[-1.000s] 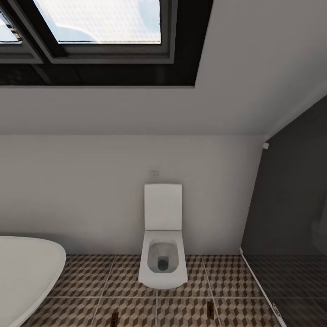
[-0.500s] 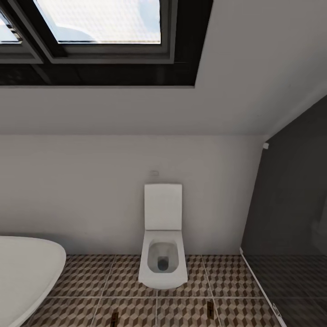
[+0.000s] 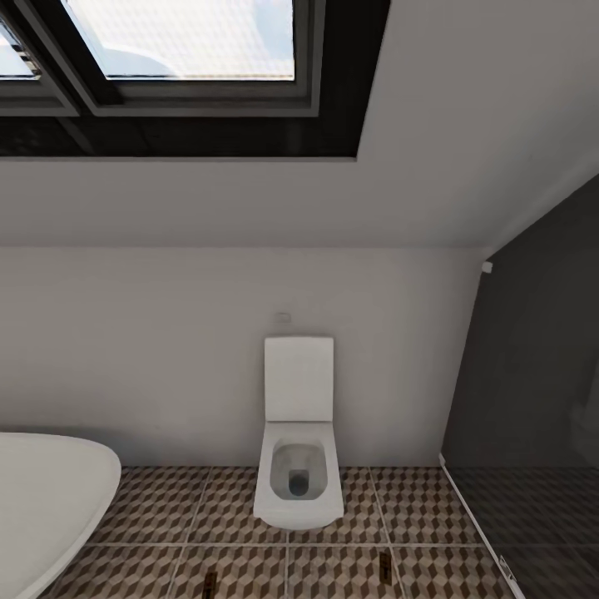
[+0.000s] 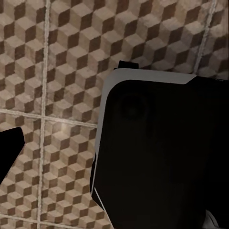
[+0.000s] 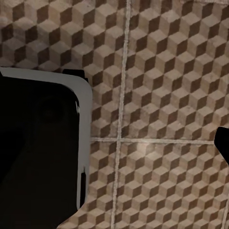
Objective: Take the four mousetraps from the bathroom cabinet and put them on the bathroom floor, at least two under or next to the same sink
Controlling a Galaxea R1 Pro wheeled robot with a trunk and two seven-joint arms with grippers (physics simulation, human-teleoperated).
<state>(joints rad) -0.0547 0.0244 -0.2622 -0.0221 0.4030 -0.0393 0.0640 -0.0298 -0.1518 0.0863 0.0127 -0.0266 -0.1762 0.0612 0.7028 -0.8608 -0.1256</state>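
Both arms seem to hang straight down at the robot's sides, because each wrist camera looks flat onto the bathroom floor (image 4: 57,62) with the robot's dark, pale-edged body (image 4: 157,152) just beside the hand. I judge this to be a carrying or travelling pose, not a reaching one: the hands are kept close to the body and away from the furniture.

The tiles lie directly below each hand, well apart from it. A dark sliver (image 5: 222,143) beside the right hand's line of sight may be a finger. I cannot tell how far either hand is open, or whether it holds anything.

Ahead stands the white toilet (image 3: 298,491), with the bathtub (image 3: 42,499) to one side. On the tiles before the toilet lie two small brown things (image 3: 210,584), perhaps mousetraps, but too small to be sure.
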